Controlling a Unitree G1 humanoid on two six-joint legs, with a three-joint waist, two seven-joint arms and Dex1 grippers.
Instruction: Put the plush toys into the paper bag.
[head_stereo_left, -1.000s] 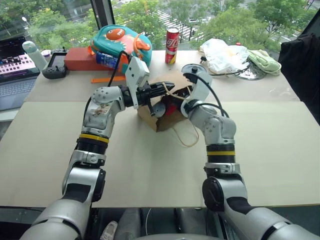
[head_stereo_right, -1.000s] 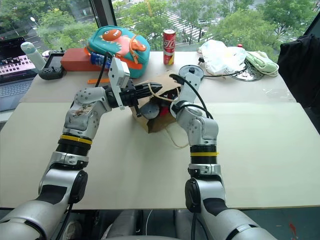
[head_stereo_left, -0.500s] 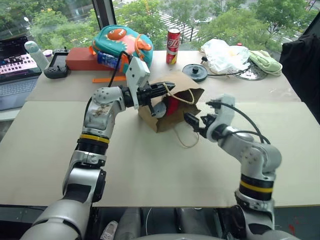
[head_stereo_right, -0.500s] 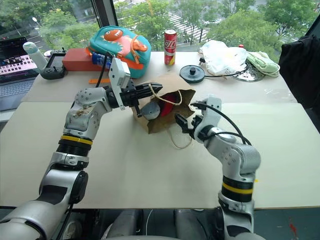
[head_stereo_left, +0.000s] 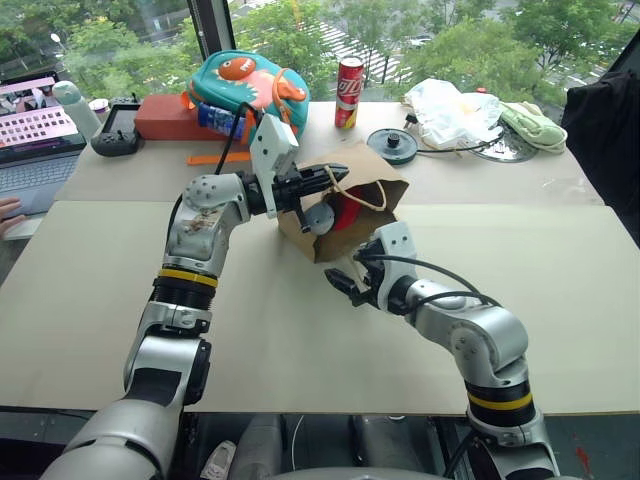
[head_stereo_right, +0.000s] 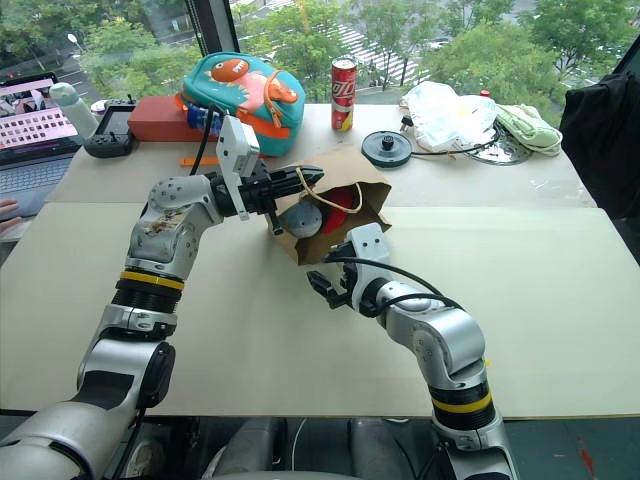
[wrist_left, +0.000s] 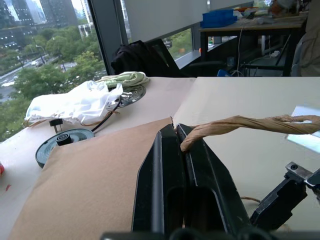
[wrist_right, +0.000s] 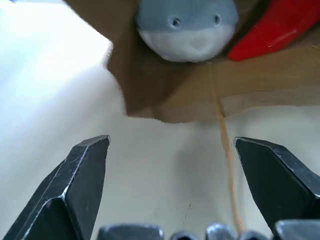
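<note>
Pinching the paper bag (head_stereo_left: 368, 178) handle, left pincer (head_stereo_left: 335, 176) clamped; right pincer (head_stereo_right: 322, 287) wide, empty

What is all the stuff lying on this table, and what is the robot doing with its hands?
paper bag: one, brown, mid-table, on its side, mouth toward the robot
grey toy: one, inside the bag's mouth
red chili toy: one, inside the bag beside the grey toy
backpack: one, teal with orange trim, far left of the table
soda can: one, red, upright at the far edge
white plastic bag: one, far right
green cloth: one, pale green, beyond the plastic bag
black disc: one, behind the paper bag
laptop: one, open, far left
left pincer: black, shut on the bag's cord handle
right pincer: black, open, in front of the bag's mouth, holding nothing
</note>
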